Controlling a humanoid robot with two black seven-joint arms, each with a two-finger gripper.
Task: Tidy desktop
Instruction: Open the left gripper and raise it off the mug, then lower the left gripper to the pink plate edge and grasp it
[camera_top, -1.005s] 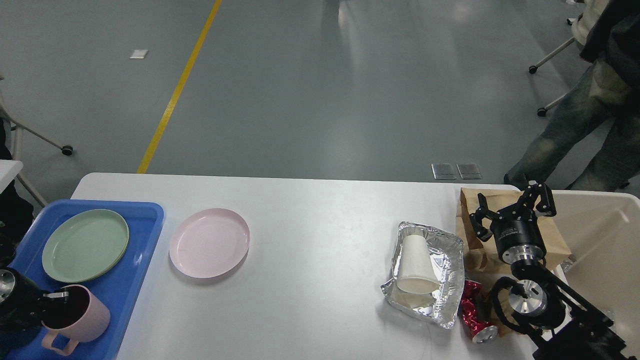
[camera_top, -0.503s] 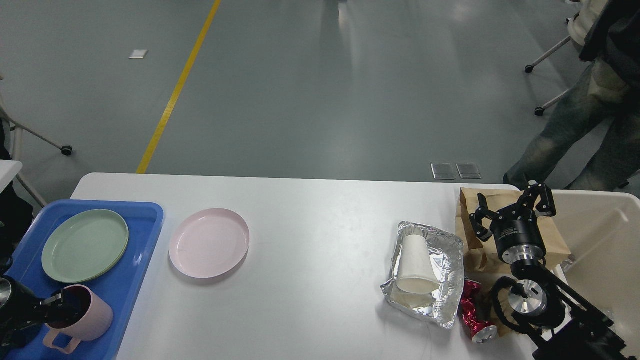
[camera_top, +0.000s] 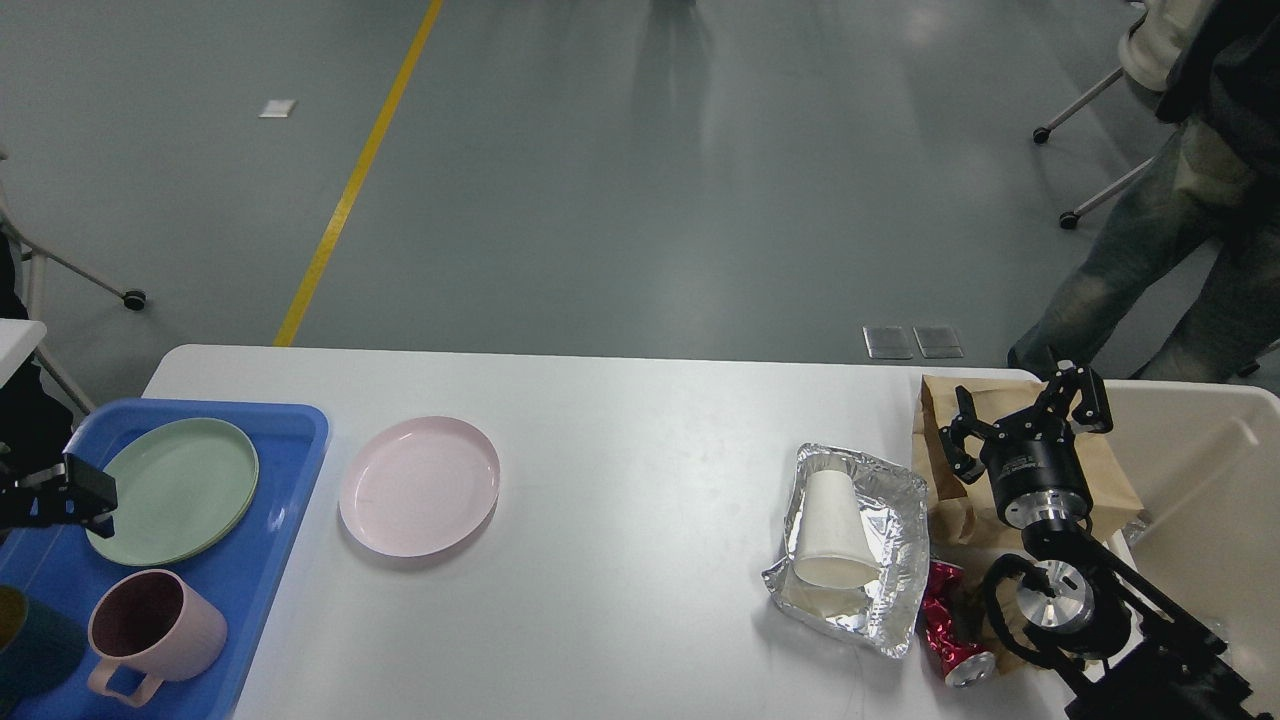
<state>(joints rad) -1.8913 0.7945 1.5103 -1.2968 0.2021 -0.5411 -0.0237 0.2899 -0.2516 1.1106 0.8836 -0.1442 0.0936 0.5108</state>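
Blue plastic holds the sorted half of the job: the tray (camera_top: 290, 470) at the left edge of the white desktop (camera_top: 640, 450) already carries a green plate (camera_top: 172, 490) and, nearer me, an upright pink mug (camera_top: 160, 632) standing free with nothing on it. Left to clear, by my reading, are the pink plate (camera_top: 419, 485) lying on the bare top just beside the tray, and the rubbish bunched at the right — a foil container (camera_top: 880, 540) with a white paper cup (camera_top: 832, 530) tipped over inside it, a crushed red can (camera_top: 945, 625) touching its near corner, and a brown paper bag (camera_top: 945, 440) behind. The beige bin (camera_top: 1200, 470) waits past the table's right end. My right gripper (camera_top: 1025, 422) hovers over the bag, fingers spread and empty. My left gripper (camera_top: 75, 490) shows only as a dark tip over the tray — I cannot tell its opening. My own right arm crowds the can and bag.
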